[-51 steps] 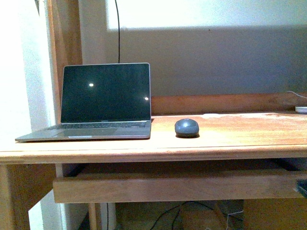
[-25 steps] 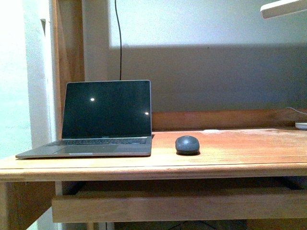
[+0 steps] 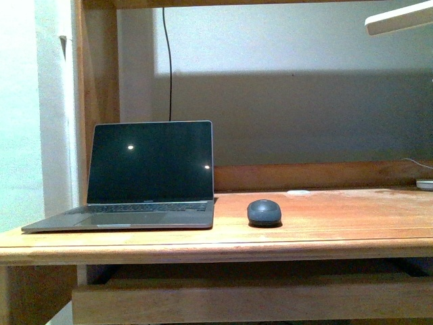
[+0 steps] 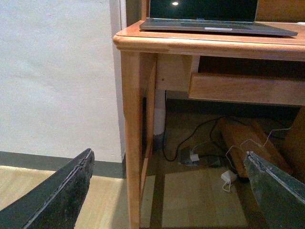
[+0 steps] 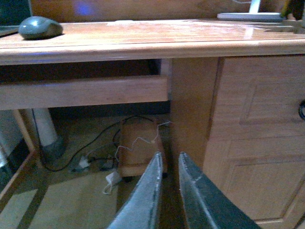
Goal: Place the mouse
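The dark grey oval mouse [image 3: 264, 212] rests on the wooden desk [image 3: 325, 230], just right of the open laptop [image 3: 145, 175]. It also shows in the right wrist view [image 5: 40, 27] on the desk top. Neither gripper shows in the front view. My left gripper [image 4: 169, 164] is open and empty, low beside the desk's left leg [image 4: 132, 138], well below the desk top. My right gripper [image 5: 168, 157] is shut and empty, below the desk edge in front of the drawer cabinet [image 5: 257, 129]. Both are far from the mouse.
A white lamp head [image 3: 399, 19] hangs at the upper right. A small white flat object [image 3: 425, 184] lies at the desk's far right. A keyboard tray rail [image 3: 250, 301] runs under the desk. Cables and adapters [image 4: 205, 157] lie on the floor.
The front view has risen: laptop, mouse and desk sit lower in the frame, and the lamp head has come into view. The mouse has not moved on the desk.
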